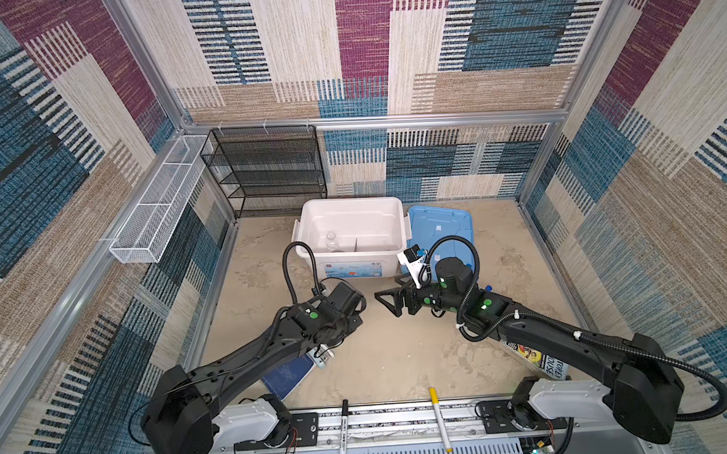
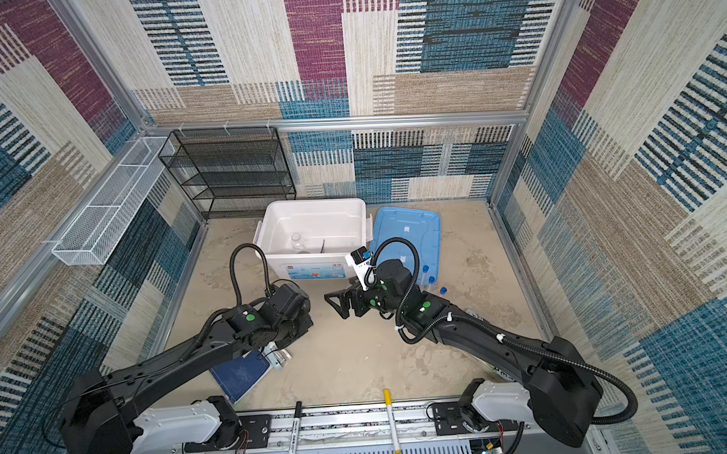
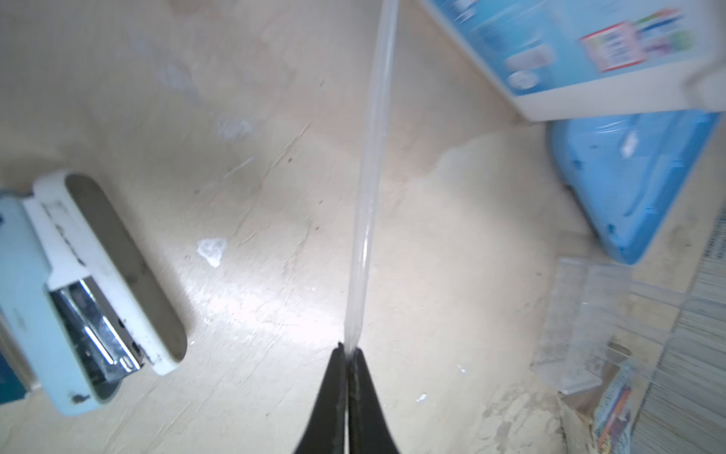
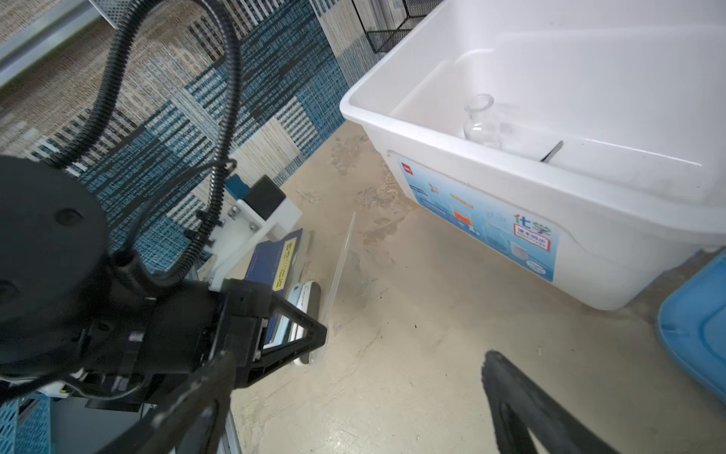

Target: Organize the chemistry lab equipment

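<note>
Left pincer (image 3: 347, 351) clamped tight on one end of the glass rod (image 3: 371, 157).
Rod sticks straight out from the tips, its far end reaching toward the white box (image 1: 342, 260), which sits at 12 o'clock of the table (image 1: 383, 360) in both top views. Right pincer (image 1: 391, 304) hangs wide and empty near the middle. A small glass bottle (image 4: 481, 122) stands inside the box. Blue lid (image 1: 441, 229) lies at 1 o'clock, blue-capped test tubes (image 2: 425, 269) at 2 o'clock, the stapler (image 3: 78, 295) at 8 o'clock.
</note>
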### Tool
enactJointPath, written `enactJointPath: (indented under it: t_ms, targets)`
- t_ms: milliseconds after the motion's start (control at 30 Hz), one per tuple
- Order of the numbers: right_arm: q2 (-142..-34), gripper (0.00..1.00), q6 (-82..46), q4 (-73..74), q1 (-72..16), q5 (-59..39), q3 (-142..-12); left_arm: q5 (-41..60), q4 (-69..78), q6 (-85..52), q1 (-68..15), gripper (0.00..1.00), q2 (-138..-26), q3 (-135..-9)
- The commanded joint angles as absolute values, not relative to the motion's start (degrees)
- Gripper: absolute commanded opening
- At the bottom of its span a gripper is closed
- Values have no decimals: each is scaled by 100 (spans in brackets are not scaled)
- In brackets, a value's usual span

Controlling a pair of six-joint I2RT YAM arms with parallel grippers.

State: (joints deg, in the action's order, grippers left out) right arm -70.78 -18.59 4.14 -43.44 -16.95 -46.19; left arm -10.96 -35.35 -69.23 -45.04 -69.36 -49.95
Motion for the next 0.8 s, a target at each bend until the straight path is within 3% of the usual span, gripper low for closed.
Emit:
enactJointPath:
  t_ms: [0,167,400,767]
  targets:
    - [-6978,99,-1910,736,-4226,-2014,-4676,-1681,-3829,-6099,-4462,6,-6724,-5328]
    - [-6682,99,-2226,1143,-3738,-2492,-4494,-1636,-3632,-4909,-4324,7,-6558,-5893]
    - [-6566,99,-1984,666,-3280,-2086,-4801,-1051,-3046,-3570,-4231,7,-6609,-6320]
    - [-6632,99,-1844,490,-3046,-2006,-5007,-318,-2926,-3236,-3778,7,-7473,-7299]
